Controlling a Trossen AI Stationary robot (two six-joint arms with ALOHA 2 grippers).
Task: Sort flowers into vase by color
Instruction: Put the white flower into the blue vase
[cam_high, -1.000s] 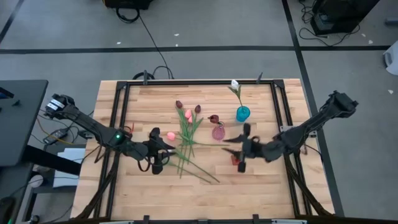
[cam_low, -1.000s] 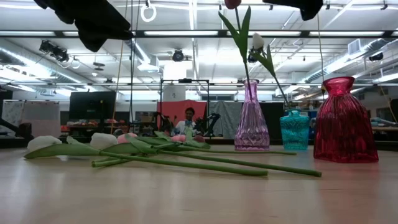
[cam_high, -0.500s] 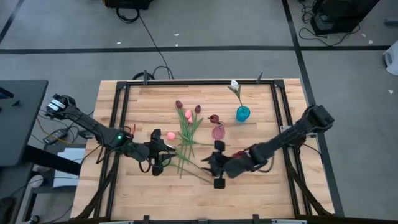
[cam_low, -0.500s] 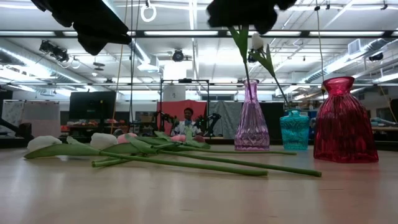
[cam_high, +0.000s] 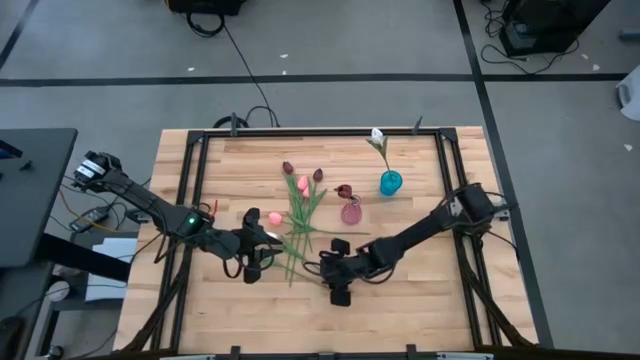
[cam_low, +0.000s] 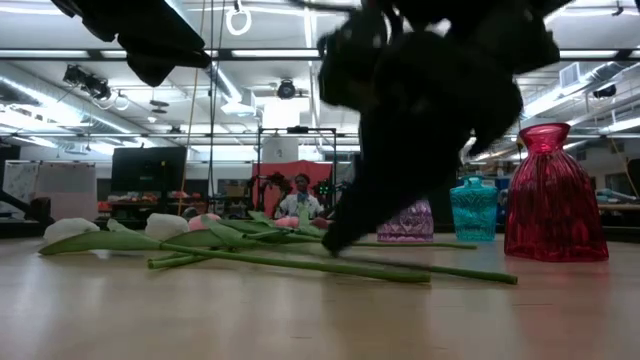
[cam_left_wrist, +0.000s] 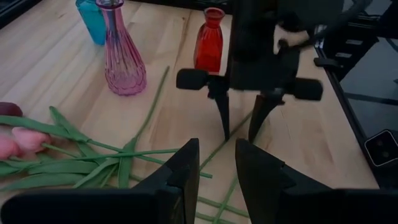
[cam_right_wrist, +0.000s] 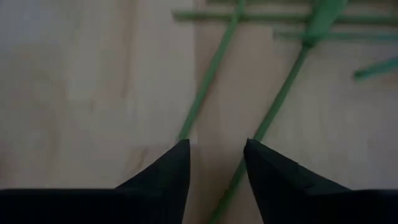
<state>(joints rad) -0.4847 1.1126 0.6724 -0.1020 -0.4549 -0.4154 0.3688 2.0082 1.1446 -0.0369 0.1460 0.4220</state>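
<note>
Several tulips (cam_high: 300, 205) lie flat in a loose pile mid-table, pink and maroon heads toward the far edge, stem ends toward the near edge. My right gripper (cam_high: 330, 268) points down at those stem ends, open. Its fingers (cam_left_wrist: 225, 124) stand on either side of one green stem (cam_right_wrist: 273, 112) just above the wood. No touch shows. My left gripper (cam_high: 255, 245) hovers open to the left of the pile. A white tulip (cam_high: 377, 135) stands in the teal vase (cam_high: 390, 183). A maroon one (cam_high: 343, 190) stands in the pink vase (cam_high: 351, 212).
A red vase (cam_left_wrist: 210, 43) stands behind my right gripper; the right arm covers it in the high view. Two white tulip heads (cam_low: 70, 230) lie at the pile's edge in the low view. Bare wood (cam_high: 420, 300) stretches along the near edge. A black frame rail (cam_high: 190, 200) borders the table.
My right gripper has swung from beside the red vase toward the table's left and near edge. It has tipped fingers-down and dropped to the stem ends of the pile. The flowers and vases have not moved.
</note>
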